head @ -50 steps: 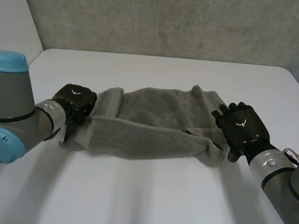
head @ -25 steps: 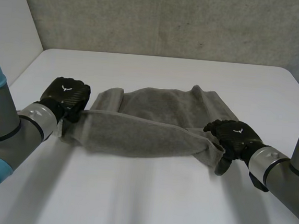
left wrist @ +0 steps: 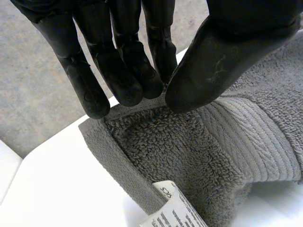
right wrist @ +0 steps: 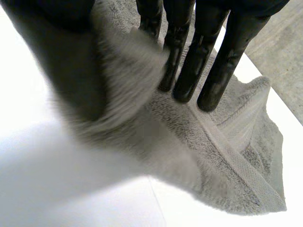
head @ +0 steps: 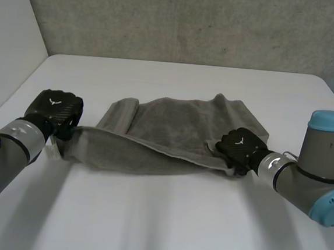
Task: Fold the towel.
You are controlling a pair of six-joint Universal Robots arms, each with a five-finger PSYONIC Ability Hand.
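Note:
A grey towel (head: pixel 167 128) lies crumpled across the middle of the white table (head: pixel 164 218), its near edge pulled into a taut band between the two hands. My left hand (head: pixel 54 109) holds the band's left end. In the left wrist view its fingers (left wrist: pixel 118 56) and thumb pinch the towel's hem (left wrist: pixel 189 156), and a white label (left wrist: pixel 173 213) hangs below. My right hand (head: pixel 241 146) sits on the towel's right end. In the right wrist view a ridge of towel (right wrist: pixel 137 80) stands bunched between its thumb and its fingers (right wrist: pixel 208 52).
A grey wall runs behind the table's far edge (head: pixel 178 63). Bare white tabletop lies in front of the towel and beyond it. The grey forearms reach in from both near corners.
My left hand has moved left, drawing the towel's near edge out. My right hand has slid inward onto the towel's right end and its fingers have closed on the cloth.

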